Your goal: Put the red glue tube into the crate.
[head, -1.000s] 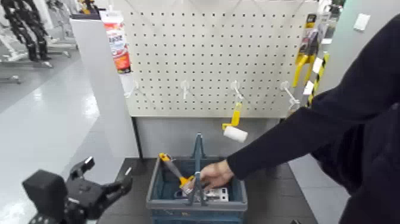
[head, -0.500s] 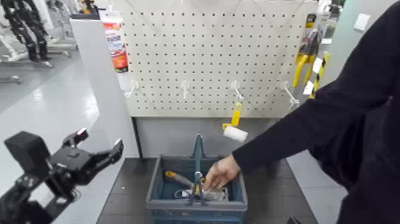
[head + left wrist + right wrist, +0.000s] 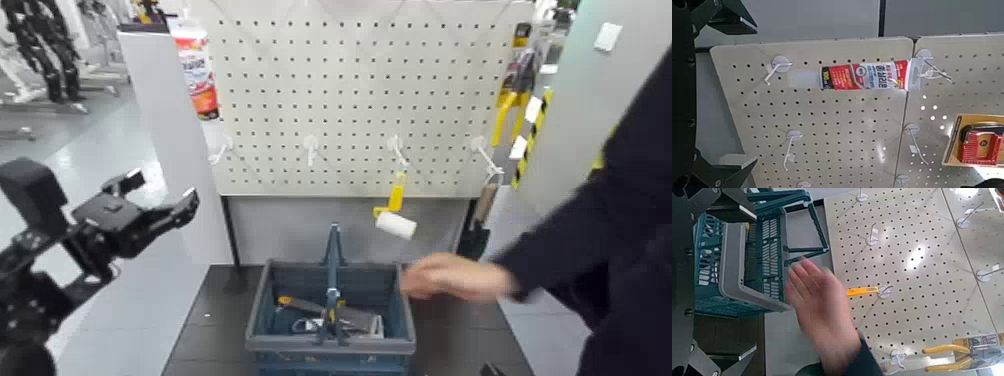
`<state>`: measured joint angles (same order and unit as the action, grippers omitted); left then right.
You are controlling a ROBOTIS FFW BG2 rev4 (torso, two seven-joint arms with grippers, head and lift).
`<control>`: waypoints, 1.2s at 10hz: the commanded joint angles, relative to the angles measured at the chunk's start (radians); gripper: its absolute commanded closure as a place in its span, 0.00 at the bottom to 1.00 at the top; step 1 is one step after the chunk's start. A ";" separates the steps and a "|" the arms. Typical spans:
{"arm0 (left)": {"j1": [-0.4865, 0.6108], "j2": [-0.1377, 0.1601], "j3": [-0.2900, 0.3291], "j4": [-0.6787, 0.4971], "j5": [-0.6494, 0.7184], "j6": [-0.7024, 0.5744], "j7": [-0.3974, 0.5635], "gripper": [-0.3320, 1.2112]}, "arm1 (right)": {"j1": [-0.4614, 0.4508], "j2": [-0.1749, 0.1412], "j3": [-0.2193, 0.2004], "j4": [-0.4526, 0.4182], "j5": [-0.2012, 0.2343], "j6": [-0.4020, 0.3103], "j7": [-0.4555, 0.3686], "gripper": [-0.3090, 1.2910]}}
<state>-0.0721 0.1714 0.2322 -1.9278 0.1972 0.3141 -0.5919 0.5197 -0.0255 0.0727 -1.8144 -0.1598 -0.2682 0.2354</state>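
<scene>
The red glue tube (image 3: 197, 72) hangs on a hook at the top left corner of the white pegboard (image 3: 360, 100). It also shows in the left wrist view (image 3: 864, 76), lying across the picture. My left gripper (image 3: 163, 190) is open and empty, raised at the left, below and left of the tube; its dark fingers (image 3: 731, 16) frame the wrist view. The teal-blue crate (image 3: 330, 345) stands on the dark surface below the board. My right gripper (image 3: 731, 274) is open, out of the head view, and looks at the crate (image 3: 742, 282).
A person's hand (image 3: 450, 277) hovers over the crate's right side and shows in the right wrist view (image 3: 825, 305). A yellow-handled paint roller (image 3: 395, 218) and yellow pliers (image 3: 510, 100) hang on the board. Tools lie inside the crate. A white panel (image 3: 175, 180) stands at the left.
My left gripper has risen and moved up toward the pegboard's left side. The person's hand has come out of the crate and moved right.
</scene>
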 commanded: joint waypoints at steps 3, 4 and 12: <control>-0.146 0.060 -0.007 0.102 0.016 0.010 -0.042 0.32 | -0.009 -0.007 0.004 0.001 -0.006 0.010 0.007 0.28; -0.167 0.069 -0.014 0.125 0.021 0.005 -0.048 0.33 | -0.009 -0.007 0.006 0.001 -0.006 0.012 0.007 0.28; -0.411 0.126 -0.102 0.386 0.007 -0.050 -0.158 0.37 | -0.026 -0.016 0.015 0.004 -0.015 0.037 0.024 0.28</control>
<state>-0.4646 0.2961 0.1382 -1.5668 0.2071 0.2711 -0.7476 0.4944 -0.0406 0.0861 -1.8114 -0.1735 -0.2324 0.2589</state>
